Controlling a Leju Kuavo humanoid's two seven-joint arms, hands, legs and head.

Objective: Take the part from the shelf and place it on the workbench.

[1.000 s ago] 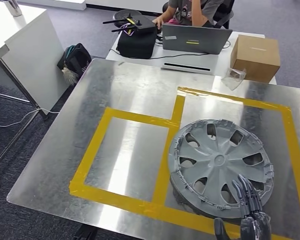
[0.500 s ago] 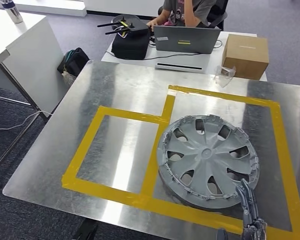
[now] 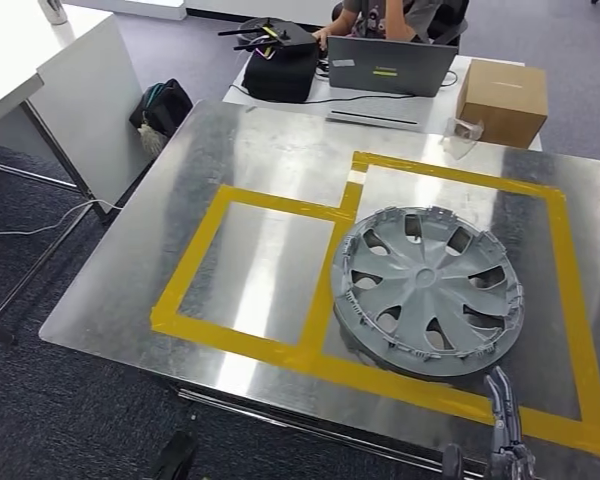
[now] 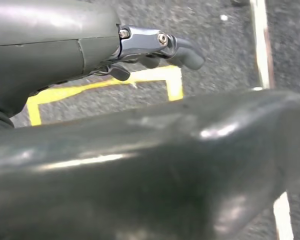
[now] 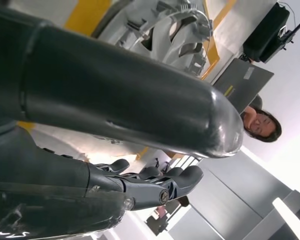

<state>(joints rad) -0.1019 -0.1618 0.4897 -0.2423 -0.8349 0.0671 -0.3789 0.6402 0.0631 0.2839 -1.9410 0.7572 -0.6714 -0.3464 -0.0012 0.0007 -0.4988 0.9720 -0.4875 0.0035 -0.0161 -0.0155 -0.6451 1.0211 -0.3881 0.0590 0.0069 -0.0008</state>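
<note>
Now that the right hand [image 3: 505, 440] has let go and pulled back, fingers apart and holding nothing, the hubcap [image 3: 427, 290] lies on the counter [image 3: 206, 170], so placing is probably done.

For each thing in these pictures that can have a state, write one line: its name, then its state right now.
Wheel cover: lying flat on the metal workbench, inside the larger yellow-taped box, nothing gripping it.
Right hand: at the near edge of the workbench, apart from the wheel cover, fingers straight, holding nothing.
Left hand: hanging over the floor, holding nothing.
Laptop: lid up, a person behind it.
Cardboard box: closed.
</note>
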